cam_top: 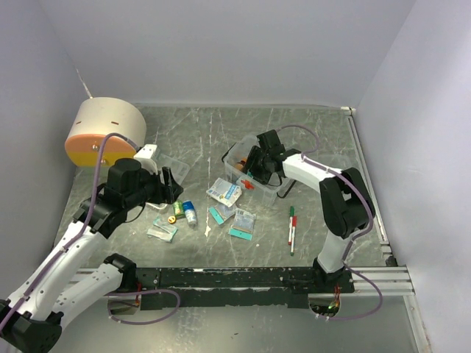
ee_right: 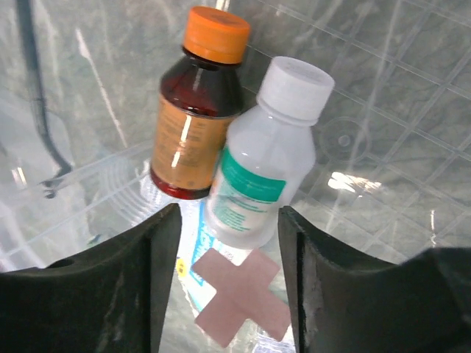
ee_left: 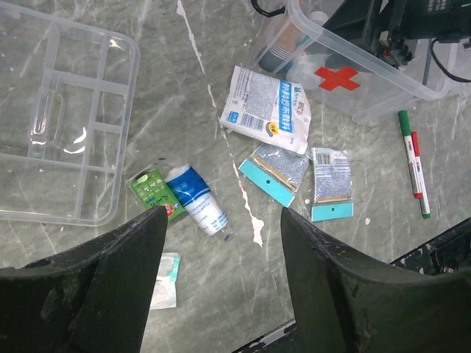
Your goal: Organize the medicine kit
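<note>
Medicine kit (cam_top: pixel 237 168) sat right of table centre. The right gripper (ee_right: pixel 228 213) hung inside it, jaws part open and empty, over a brown bottle (ee_right: pixel 195 125) and a white bottle (ee_right: pixel 261 169). The left gripper (ee_left: pixel 223 217), jaws wide and empty, hovered above loose sachets (ee_left: pixel 268 110). Judged step: loading; next, close squarely on one sachet.

The left arm (cam_top: pixel 70 257) and right arm (cam_top: pixel 309 170) are built alike, with smooth white shells for the links and chunky black housings at the joints and wrists. A thin lilac cable (cam_top: pixel 94 169) loops along the outside of each arm, running up from the base. Both bases sit on a black mounting plate (cam_top: pixel 235 279) joined to silver slotted rails (cam_top: pixel 379 273). The left end effector (ee_left: pixel 224 215) and right end effector (ee_right: pixel 228 213) carry broad matte-black fingers (ee_left: pixel 110 287), faintly scuffed, with rounded, tapering tips.
</note>
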